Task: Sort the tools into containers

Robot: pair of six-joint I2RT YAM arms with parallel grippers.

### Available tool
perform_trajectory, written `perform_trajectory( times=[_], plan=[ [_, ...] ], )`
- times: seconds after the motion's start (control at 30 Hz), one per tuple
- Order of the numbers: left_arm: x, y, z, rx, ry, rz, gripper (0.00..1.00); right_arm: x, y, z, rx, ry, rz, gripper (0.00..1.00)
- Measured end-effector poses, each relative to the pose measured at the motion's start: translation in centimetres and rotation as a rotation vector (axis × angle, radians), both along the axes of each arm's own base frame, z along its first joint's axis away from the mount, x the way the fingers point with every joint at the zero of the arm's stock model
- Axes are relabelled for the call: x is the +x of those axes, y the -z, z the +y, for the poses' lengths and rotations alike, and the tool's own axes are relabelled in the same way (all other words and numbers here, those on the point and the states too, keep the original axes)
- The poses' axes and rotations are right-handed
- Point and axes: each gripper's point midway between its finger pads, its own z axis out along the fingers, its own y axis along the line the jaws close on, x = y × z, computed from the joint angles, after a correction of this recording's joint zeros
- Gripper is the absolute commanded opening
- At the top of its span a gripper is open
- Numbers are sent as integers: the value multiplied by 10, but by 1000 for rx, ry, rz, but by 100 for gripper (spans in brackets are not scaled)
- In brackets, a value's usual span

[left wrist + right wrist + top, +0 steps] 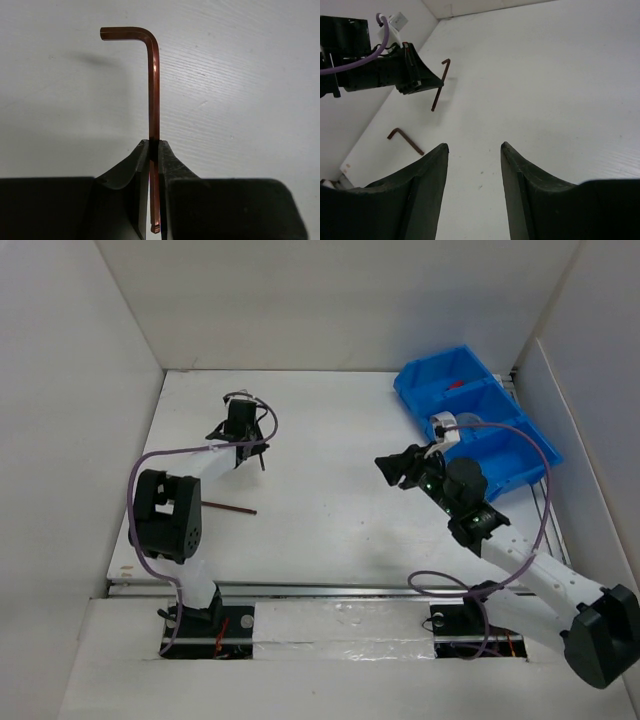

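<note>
White walls [330,300] close in a white desk [330,490] on three sides, and a bright blue bin [412,400] with three compartments in a row sits at the far right corner, turned at an angle. A small red item [455,387] lies in its farthest compartment; what else the bin holds is partly hidden by the right arm. Over the far left part of the desk the left claw [154,145] is clenched on a thin L-shaped hex key [154,85], its fingers pinching the long shank about midway. Part of the shank stands out past the fingertips and the short leg bends off to the left at the end. The key's soft shadow falls on the desk apart from it. A second hex key [230,507] lies flat on the desk nearer the arm bases, close beside the left arm's elbow and well apart from the bin. The right claw [474,147] hangs released over the right middle of the desk, just short of the bin, its two fingers spread with nothing between them.
</note>
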Motion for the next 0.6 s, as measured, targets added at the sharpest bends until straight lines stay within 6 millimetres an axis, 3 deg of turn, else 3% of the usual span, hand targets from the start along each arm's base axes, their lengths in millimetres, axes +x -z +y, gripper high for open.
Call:
perform_trajectory(
  times=[0.13,0.23,0.43,0.6],
  plan=[
    [-16,-12,-16,-25,49,-43,0,14,3,14,25,-82,37,54],
    [-29,-25,-44,-37,121,-77,0,18,2,27,50,-147,47,55],
    [-65,-73,-110,-92,283,-199,0,33,-7,55,95,-242,49,56],
    [-88,-112,-136,-129,341,-292,0,47,0,73,118,-273,68,56]
  ],
)
